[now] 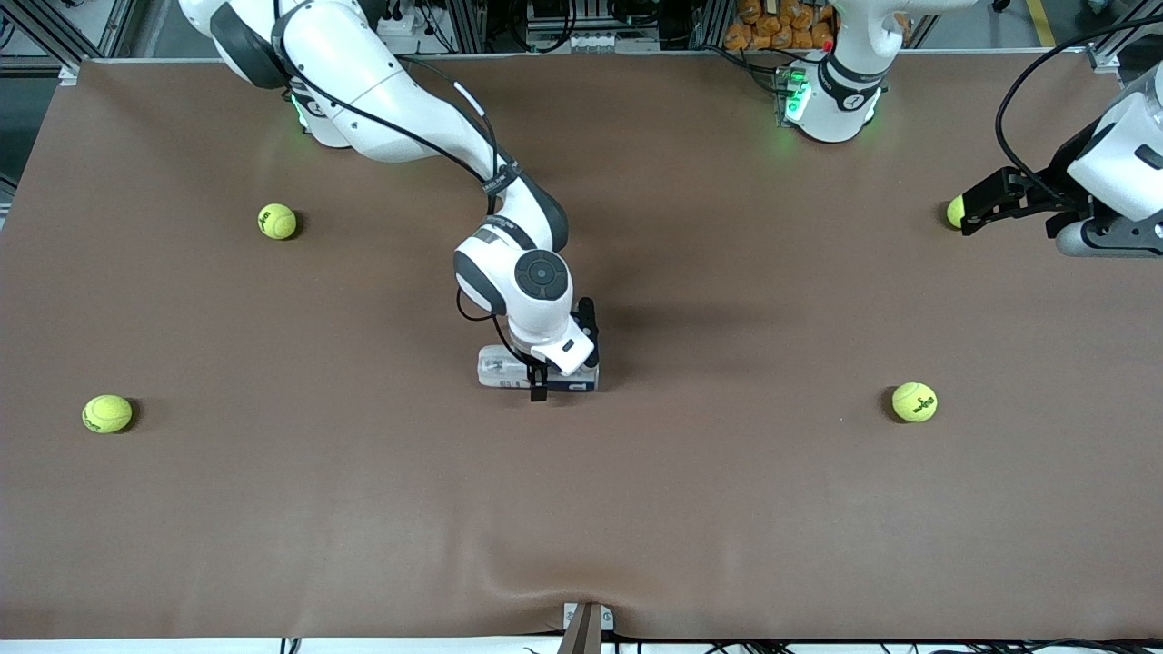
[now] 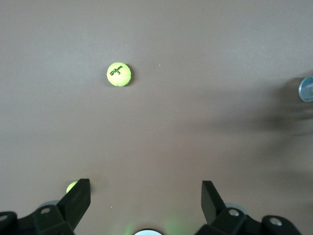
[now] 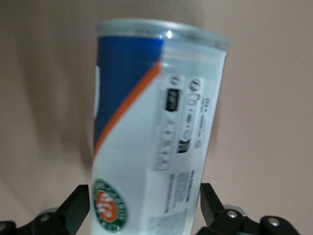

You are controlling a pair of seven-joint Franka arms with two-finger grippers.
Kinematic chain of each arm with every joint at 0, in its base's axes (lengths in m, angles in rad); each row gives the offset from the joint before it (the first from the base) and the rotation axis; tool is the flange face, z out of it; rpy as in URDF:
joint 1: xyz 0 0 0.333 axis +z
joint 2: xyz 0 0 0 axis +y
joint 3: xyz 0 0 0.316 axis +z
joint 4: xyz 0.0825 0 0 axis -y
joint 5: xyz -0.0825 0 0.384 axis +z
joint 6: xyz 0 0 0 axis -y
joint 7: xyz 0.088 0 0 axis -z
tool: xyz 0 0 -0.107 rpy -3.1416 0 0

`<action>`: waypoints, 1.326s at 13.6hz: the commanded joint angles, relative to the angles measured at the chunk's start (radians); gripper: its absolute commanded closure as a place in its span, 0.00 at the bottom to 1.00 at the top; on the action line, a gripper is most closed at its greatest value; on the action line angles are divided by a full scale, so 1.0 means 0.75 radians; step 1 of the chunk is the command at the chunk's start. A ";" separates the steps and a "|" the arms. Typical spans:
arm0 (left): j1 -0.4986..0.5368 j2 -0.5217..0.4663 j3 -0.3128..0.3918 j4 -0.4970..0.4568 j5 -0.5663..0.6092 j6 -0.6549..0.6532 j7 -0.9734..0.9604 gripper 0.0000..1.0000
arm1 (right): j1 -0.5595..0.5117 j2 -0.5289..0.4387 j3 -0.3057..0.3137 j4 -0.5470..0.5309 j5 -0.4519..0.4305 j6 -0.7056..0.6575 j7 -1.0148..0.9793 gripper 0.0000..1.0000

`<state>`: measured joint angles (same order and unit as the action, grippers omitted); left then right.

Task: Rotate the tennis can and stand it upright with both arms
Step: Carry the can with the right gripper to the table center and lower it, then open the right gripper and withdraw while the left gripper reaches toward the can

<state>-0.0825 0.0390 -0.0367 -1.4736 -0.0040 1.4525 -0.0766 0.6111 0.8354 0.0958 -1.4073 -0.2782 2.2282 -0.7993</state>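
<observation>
The brown, matte counter (image 1: 727, 509) fills nearly the whole front view, its covering smooth apart from a slight ripple at the bottom centre edge. Broad bare stretches lie across the lower half and the upper middle.

The right arm (image 1: 382, 100) reaches from the upper left of the frame down to the centre, where the right gripper (image 1: 543, 380) is low over the can (image 1: 495, 368). The can lies on its side at mid-counter, a slim clear plastic tube with a navy end toward the left arm's end of the counter. In the right wrist view its label shows blue, an orange stripe, white print panels and a round green-and-orange emblem; the black fingers (image 3: 76, 208) stand on either side of it, and I cannot tell whether they press it.

The left arm (image 1: 1122, 159) waits at the upper right edge, the left gripper (image 2: 145, 197) with fingers spread apart high above the counter near a ball.

Four fuzzy yellow-green balls (image 1: 277, 221) lie scattered well apart.
</observation>
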 commanded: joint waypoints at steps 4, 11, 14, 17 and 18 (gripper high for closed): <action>-0.011 0.011 -0.006 0.007 -0.062 0.004 -0.014 0.00 | -0.023 -0.265 0.005 -0.009 0.164 -0.246 0.035 0.00; 0.012 0.214 -0.006 0.001 -0.532 0.080 0.020 0.00 | -0.379 -0.494 0.003 -0.016 0.299 -0.553 0.384 0.00; 0.000 0.265 -0.006 -0.041 -0.690 0.182 0.110 0.00 | -0.575 -0.608 0.003 -0.026 0.303 -0.684 0.450 0.00; 0.000 0.267 -0.023 -0.191 -0.857 0.335 0.234 0.00 | -0.647 -0.757 -0.099 -0.046 0.303 -0.807 0.611 0.00; 0.006 0.277 -0.023 -0.246 -0.933 0.376 0.310 0.00 | -0.641 -0.798 -0.148 -0.050 0.303 -0.849 0.666 0.00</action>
<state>-0.0860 0.2639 -0.0487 -1.5705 -0.6216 1.6749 0.0700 0.1243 0.3296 0.0315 -1.3849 -0.0713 1.6247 -0.3937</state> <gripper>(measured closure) 0.000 0.000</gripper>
